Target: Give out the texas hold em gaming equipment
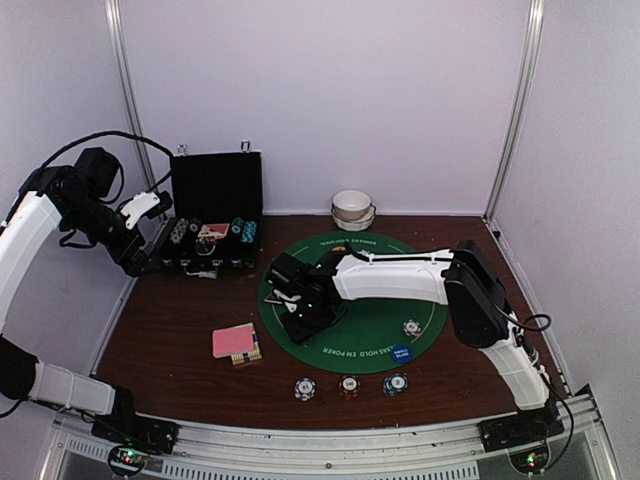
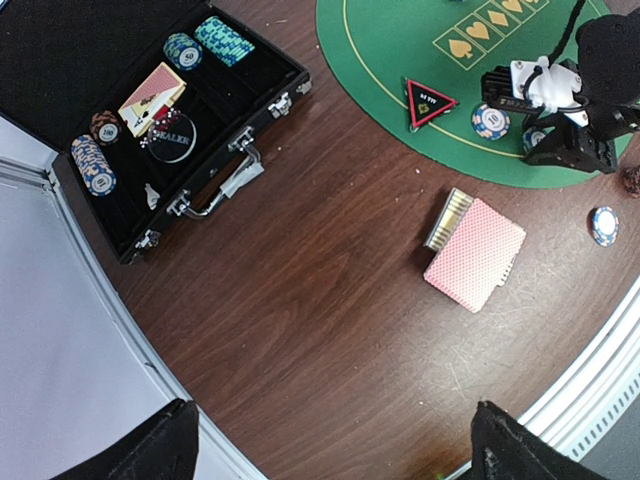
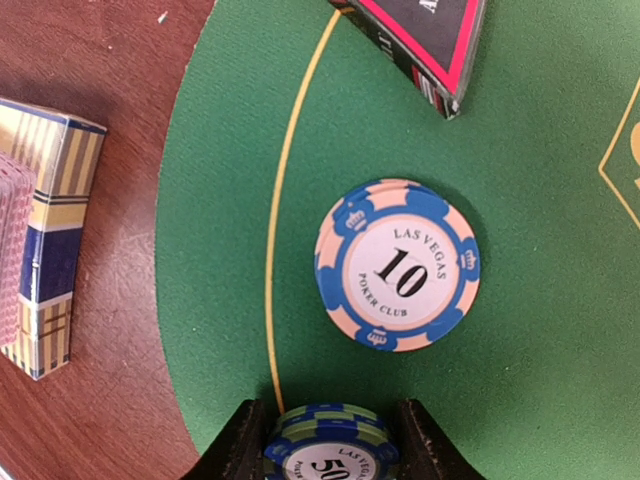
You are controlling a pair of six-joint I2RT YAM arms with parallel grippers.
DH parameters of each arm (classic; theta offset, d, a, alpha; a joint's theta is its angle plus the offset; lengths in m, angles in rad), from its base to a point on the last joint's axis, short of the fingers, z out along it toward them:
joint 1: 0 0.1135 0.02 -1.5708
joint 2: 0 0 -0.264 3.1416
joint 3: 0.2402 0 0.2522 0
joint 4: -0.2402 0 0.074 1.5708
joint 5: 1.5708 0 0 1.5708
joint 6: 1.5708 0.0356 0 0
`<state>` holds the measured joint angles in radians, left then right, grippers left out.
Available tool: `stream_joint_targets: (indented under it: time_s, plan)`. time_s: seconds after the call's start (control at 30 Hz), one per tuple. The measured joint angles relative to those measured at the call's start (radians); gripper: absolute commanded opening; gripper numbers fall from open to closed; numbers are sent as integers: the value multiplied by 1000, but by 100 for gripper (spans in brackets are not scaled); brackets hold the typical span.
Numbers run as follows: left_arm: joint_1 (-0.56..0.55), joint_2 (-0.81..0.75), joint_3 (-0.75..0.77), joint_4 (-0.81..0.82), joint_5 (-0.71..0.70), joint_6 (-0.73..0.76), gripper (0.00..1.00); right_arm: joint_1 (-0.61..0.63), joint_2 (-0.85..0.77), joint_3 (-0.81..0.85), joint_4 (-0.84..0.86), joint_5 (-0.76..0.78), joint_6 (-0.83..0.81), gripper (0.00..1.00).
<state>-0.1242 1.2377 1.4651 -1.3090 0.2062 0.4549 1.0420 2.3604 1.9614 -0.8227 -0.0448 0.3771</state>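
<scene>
Currently: right fingers [image 3: 240, 452] clamp green-blue 50 chip [image 3: 330, 448]; left fingers [image 2: 160, 445] wide apart, empty.

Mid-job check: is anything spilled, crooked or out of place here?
Nothing spilled or damaged. The deck and its box lie off the mat on the table, slightly angled to its edge. The right gripper holds a chip over the mat.

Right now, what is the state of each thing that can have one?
Case, open, lid upright.
Left gripper, open, empty.
Right gripper, shut on 50 chip.
10 chip, flat on mat, free.
Cards, stacked flat on table.
Bowls, stacked, upright.
</scene>
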Motion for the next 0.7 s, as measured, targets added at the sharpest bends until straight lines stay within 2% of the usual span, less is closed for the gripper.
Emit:
stream_joint_targets:
  time_s: [0.17,0.27,0.53,0.7]
  plan:
    - [0,0,0,0,0,0,98,0,1,2,-1,0,-6,50]
    - [0,0,0,0,0,0,98,0,1,2,0,0,-12,56]
    - [0,3,2,0,0,0,97,-2,-15,3,-24,19,-24,60]
    - [0,3,2,0,0,0,98,-6,-140,-60,-36,49,-31,60]
